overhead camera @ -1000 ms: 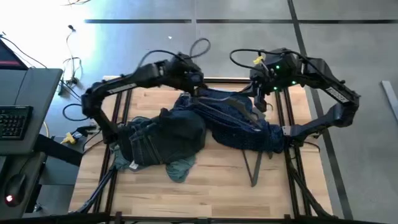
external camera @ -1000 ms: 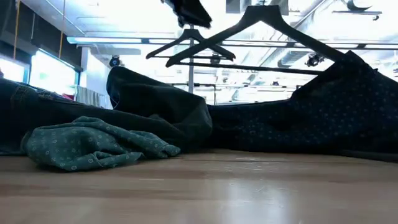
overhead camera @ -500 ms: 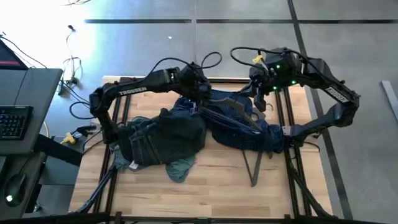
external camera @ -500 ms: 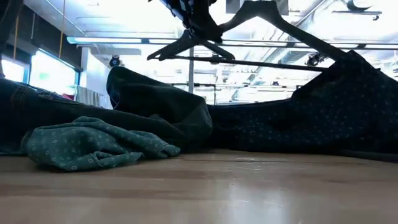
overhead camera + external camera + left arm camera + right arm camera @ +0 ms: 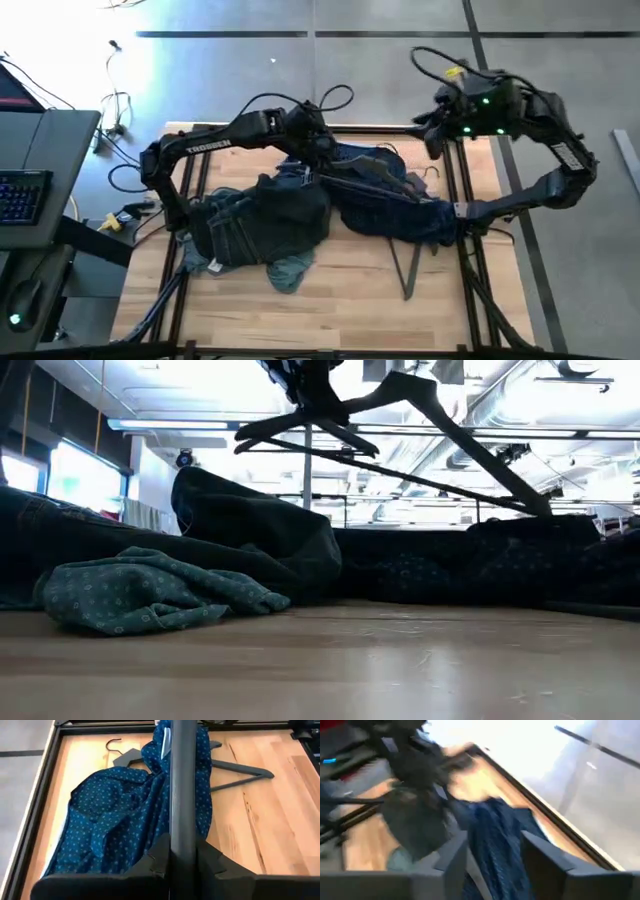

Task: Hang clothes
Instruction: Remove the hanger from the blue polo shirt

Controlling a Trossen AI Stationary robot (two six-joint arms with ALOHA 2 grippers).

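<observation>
The navy dotted shirt (image 5: 400,205) lies crumpled on the table right of centre. The black trousers (image 5: 255,220) are heaped at the left, and the teal shirt (image 5: 288,272) lies at their near edge. My left gripper (image 5: 320,152) is over the table's far middle, shut on a dark hanger (image 5: 470,455). The hanger slants down, and its far end is just above the navy shirt (image 5: 520,555). My right gripper (image 5: 437,130) hangs open above the far right corner, with nothing between its fingers (image 5: 455,852). My left gripper pinches one straight bar of the hanger (image 5: 183,827) between its two fingers. The fingers lie along the bar. The held end is up in the air, and the hanger tilts down toward the table's right, where the navy shirt (image 5: 120,810) lies on the table.
A second dark hanger (image 5: 410,262) lies flat on the wood near the right, partly under the navy shirt. A black metal frame (image 5: 470,250) runs around the table. Bare wood (image 5: 350,310) lies along the near edge. A desk with a keyboard (image 5: 20,195) stands at the left.
My right gripper has risen and drawn back toward the far right corner, away from the navy shirt. The shirt's raised right part has dropped onto the table. My left gripper has come down toward the right and taken hold of the hanger, which now tilts down to the right.
</observation>
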